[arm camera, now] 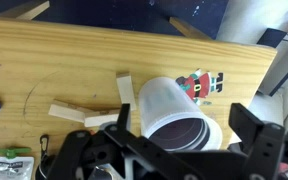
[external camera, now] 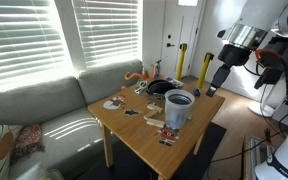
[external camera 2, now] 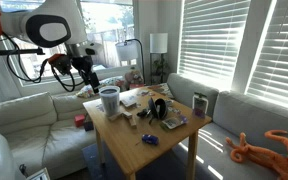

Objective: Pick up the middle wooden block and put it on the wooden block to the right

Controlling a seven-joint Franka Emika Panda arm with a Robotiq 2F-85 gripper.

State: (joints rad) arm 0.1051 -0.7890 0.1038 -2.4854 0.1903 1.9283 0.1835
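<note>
Wooden blocks (arm camera: 69, 113): 3 pale strips on the table (arm camera: 44, 60), close together just beside the cup (arm camera: 179, 112) in the wrist view. The middle block (arm camera: 102, 121) looks like the flat one between the other two, though two strips touch or overlap, so the count is approx. Also 1 cup and 1 gripper (arm camera: 174, 150); jaws spread wide, nothing between them. In an exterior view the gripper (external camera: 216, 80) hangs high, off the table's edge & well apart from the blocks, so I'd judge this the approach step w/ no grasp begun. Next move, prob.: bring the gripper over the middle block, turn the jaws across its narrow side, then go down. The cup stands right next to it, so there's little room on that side. The target block's spot needs checking from a view w/ a clearer left/right.
</note>
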